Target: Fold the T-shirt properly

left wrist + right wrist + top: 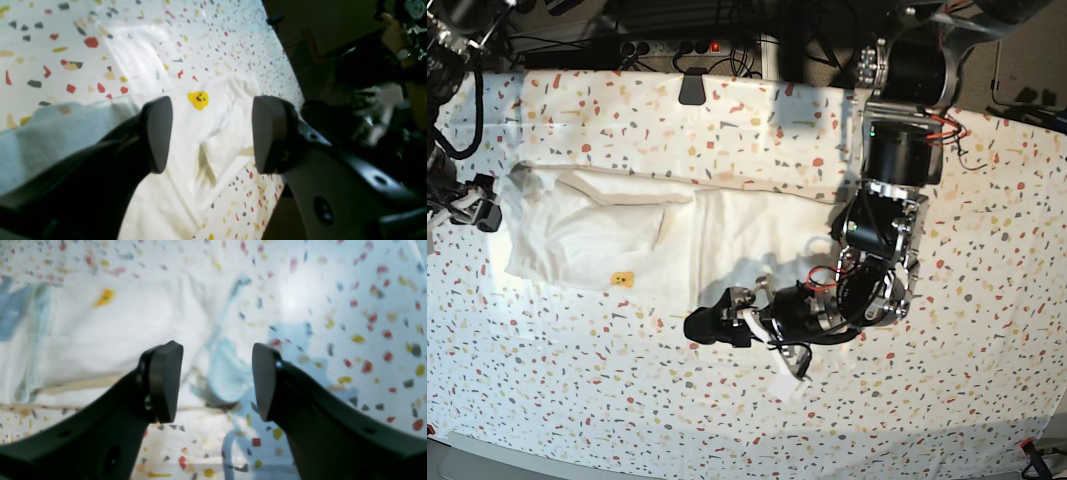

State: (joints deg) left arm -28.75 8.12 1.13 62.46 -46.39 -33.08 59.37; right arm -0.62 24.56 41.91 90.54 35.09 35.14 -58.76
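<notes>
Both hands part open, empty, over T-shirt (617, 235).

The base view looks straight down from high above the bench (987, 300); each wrist view looks close past its own end effector at the same shirt (607, 240)

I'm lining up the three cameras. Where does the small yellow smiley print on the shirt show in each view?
Left wrist: yellow smiley, upper centre, between the open fingers.
Right wrist: a blurred yellow mark at upper left, probably the same print.
Base: on the T-shirt, near its front edge.
Shared landmark: the speckled tabletop.
</notes>
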